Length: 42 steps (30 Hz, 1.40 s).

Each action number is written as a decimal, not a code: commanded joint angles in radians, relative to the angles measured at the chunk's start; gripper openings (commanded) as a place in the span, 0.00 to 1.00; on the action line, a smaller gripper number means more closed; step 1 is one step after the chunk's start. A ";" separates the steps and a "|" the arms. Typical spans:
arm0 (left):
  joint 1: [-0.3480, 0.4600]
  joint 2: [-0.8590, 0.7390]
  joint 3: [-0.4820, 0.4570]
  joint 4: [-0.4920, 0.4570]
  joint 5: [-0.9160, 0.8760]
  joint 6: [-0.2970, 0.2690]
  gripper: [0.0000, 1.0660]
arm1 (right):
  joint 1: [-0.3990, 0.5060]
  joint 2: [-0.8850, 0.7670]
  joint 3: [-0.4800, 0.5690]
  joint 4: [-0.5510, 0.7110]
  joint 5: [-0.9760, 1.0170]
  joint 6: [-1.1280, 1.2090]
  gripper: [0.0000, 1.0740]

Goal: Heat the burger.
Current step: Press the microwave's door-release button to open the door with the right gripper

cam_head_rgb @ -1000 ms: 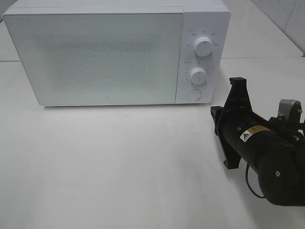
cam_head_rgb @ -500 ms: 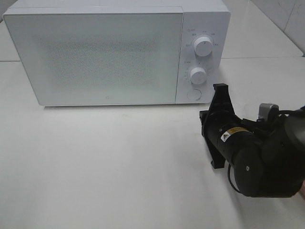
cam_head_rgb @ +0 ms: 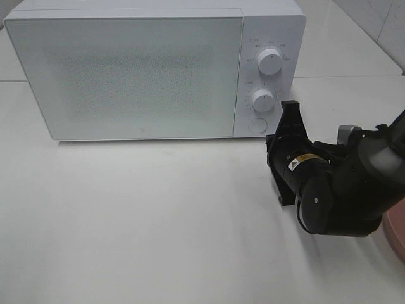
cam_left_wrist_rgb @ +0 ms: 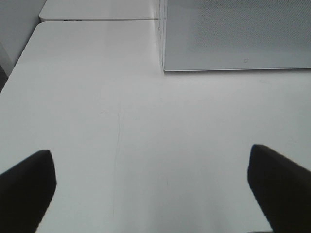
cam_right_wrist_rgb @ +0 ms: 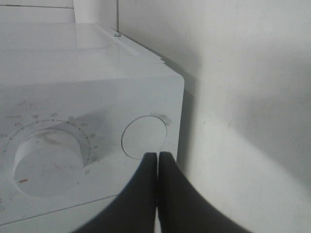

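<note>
Microwave (cam_head_rgb: 152,69): glossy white | right end effector (cam_right_wrist_rgb: 157,155): pinched together by round button (cam_right_wrist_rgb: 144,136) | left end effector (cam_left_wrist_rgb: 150,165): wide

Bright, even overhead light is flooding the exterior high view, and the white counter (cam_head_rgb: 158,221) is washing out almost to blank. The microwave (cam_head_rgb: 126,69) is throwing only a thin, soft shadow along its base, and its door mesh is showing as grainy speckle. The right arm (cam_head_rgb: 335,190) is casting a faint, diffuse shadow beneath itself.

Left wrist view: the left fingers (cam_left_wrist_rgb: 26,189) are reading as black, soft-edged shapes, out of focus.

Right wrist view: the right fingers (cam_right_wrist_rgb: 146,194) are blurring likewise. The microwave's top is glaring, and a grey shadow is lying beside its side.
</note>
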 commanded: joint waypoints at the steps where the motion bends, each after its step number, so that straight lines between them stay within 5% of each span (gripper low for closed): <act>1: 0.002 -0.023 0.004 0.002 -0.014 -0.008 0.94 | -0.015 0.016 -0.035 -0.016 -0.002 -0.014 0.00; 18: 0.002 -0.020 0.004 0.002 -0.014 -0.008 0.94 | -0.053 0.100 -0.172 -0.065 0.055 -0.013 0.00; 42: 0.002 -0.020 0.004 0.002 -0.014 -0.008 0.94 | -0.053 0.159 -0.294 0.029 0.057 -0.064 0.00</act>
